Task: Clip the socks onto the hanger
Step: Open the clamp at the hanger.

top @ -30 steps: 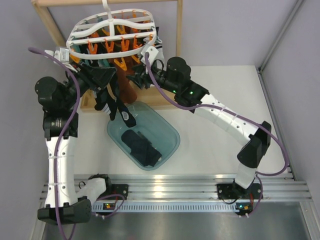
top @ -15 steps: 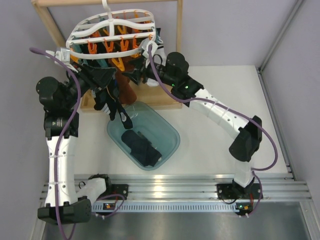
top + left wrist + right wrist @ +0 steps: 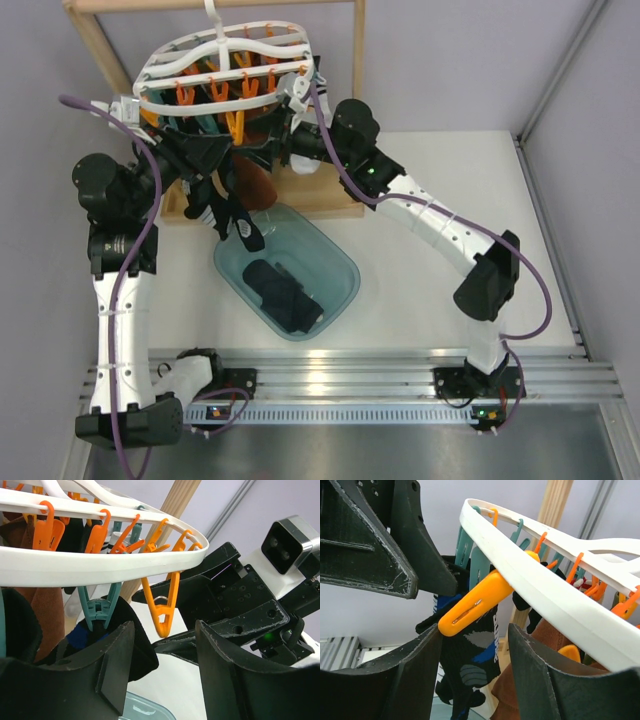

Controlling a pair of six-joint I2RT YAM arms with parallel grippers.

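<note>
The white lattice hanger [image 3: 222, 62] hangs from the wooden rack, with orange and teal clips under it. My left gripper [image 3: 212, 160] is open just below its rim. In the left wrist view an orange clip [image 3: 163, 605] dangles above the gap of that gripper [image 3: 165, 650], and a teal clip [image 3: 98, 608] holds a dark sock [image 3: 131, 645]. My right gripper [image 3: 272, 150] is open too. An orange clip [image 3: 479, 603] lies slanted over the gap of that gripper [image 3: 475, 630], with a black sock with blue and grey patches [image 3: 476, 652] hanging behind. More dark socks [image 3: 285, 297] lie in the bin.
A teal plastic bin [image 3: 340, 262] sits on the white table in front of the rack. The wooden rack post [image 3: 357, 60] and its base [image 3: 320, 195] stand behind. Brown socks [image 3: 520, 700] hang on the hanger. The two grippers face each other closely under the rim.
My right arm has swung up and left, bringing its gripper under the hanger's right rim. The hanger has shifted slightly. The left arm has barely moved.
</note>
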